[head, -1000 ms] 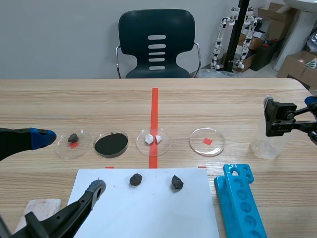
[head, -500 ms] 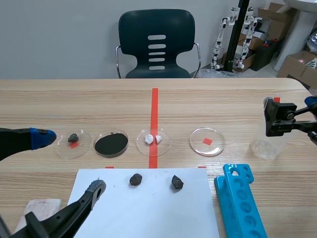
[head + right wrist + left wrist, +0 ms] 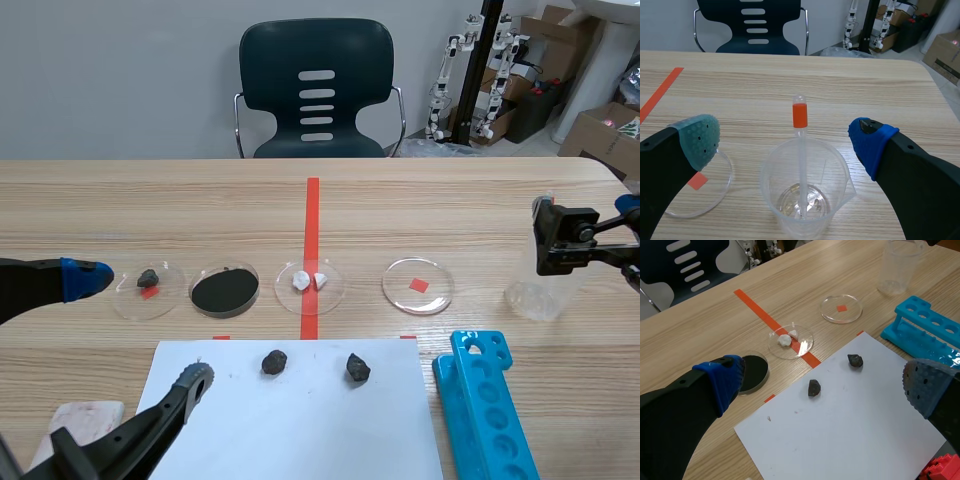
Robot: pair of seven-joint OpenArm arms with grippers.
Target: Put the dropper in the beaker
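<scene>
Left gripper: fingers wide apart, holding nothing; lower left of the scene view.
Right gripper: fingers spread either side of the beaker.
Beaker: clear, upright; in the scene view at the right, partly hidden by the right gripper.
Dropper: inside the beaker, near vertical, orange-banded bulb up, tip down.

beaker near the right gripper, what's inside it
A dropper stands inside the beaker, its tip at the bottom and its orange-red band above the rim. The clear wall hides nothing, but whether any liquid lies at the bottom cannot be told.
</scene>
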